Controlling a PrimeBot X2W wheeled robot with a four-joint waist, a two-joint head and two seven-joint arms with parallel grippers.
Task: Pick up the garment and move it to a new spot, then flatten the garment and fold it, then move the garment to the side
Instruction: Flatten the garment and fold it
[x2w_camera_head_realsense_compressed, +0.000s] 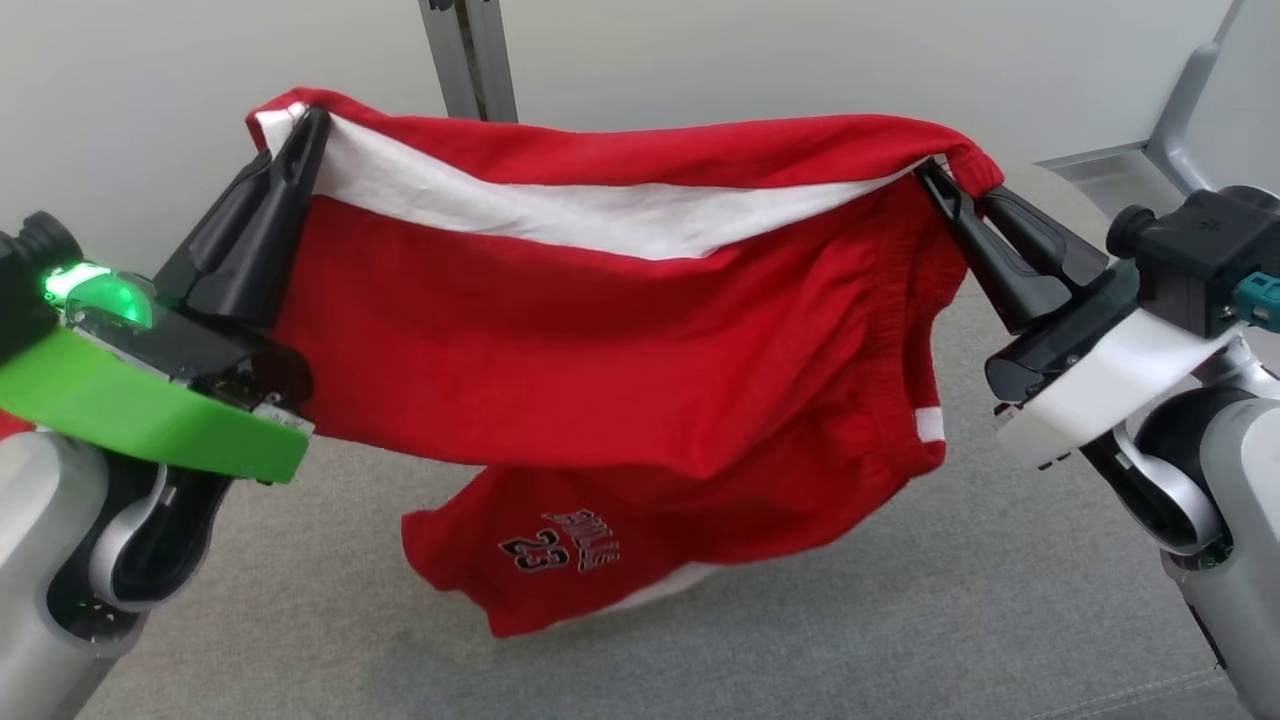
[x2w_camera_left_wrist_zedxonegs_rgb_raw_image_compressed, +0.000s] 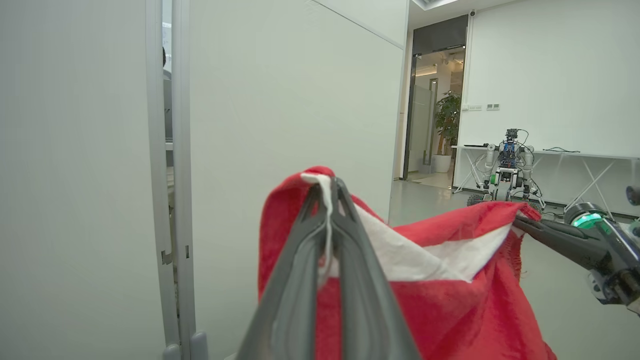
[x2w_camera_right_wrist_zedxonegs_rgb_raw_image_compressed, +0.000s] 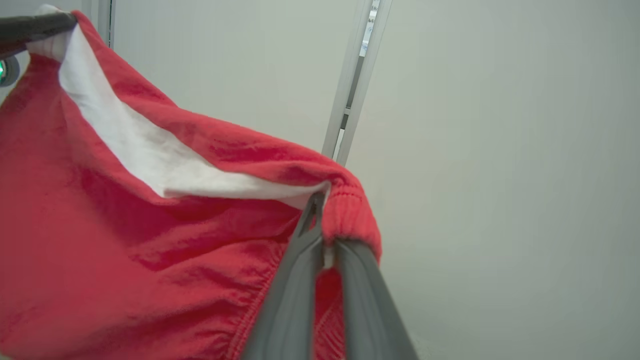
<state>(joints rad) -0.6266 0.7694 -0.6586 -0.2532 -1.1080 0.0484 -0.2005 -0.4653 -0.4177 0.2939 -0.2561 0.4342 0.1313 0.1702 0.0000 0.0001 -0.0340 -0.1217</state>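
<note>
Clamped shut in left gripper (x2w_camera_head_realsense_compressed: 308, 125) and right gripper (x2w_camera_head_realsense_compressed: 925, 170): shorts (x2w_camera_head_realsense_compressed: 600, 370), by top corners.
Hangs stretched over grey surface (x2w_camera_head_realsense_compressed: 950, 620); lower-leg contact with it unclear; print hard to read.

Stretched cloth bars the middle
Red-and-white fabric shorts (x2w_camera_head_realsense_compressed: 560, 370) span the centre above open grey textile surface (x2w_camera_head_realsense_compressed: 900, 620); pale wall panel (x2w_camera_head_realsense_compressed: 150, 100) and grey metal post (x2w_camera_head_realsense_compressed: 470, 50) close the far side.
</note>
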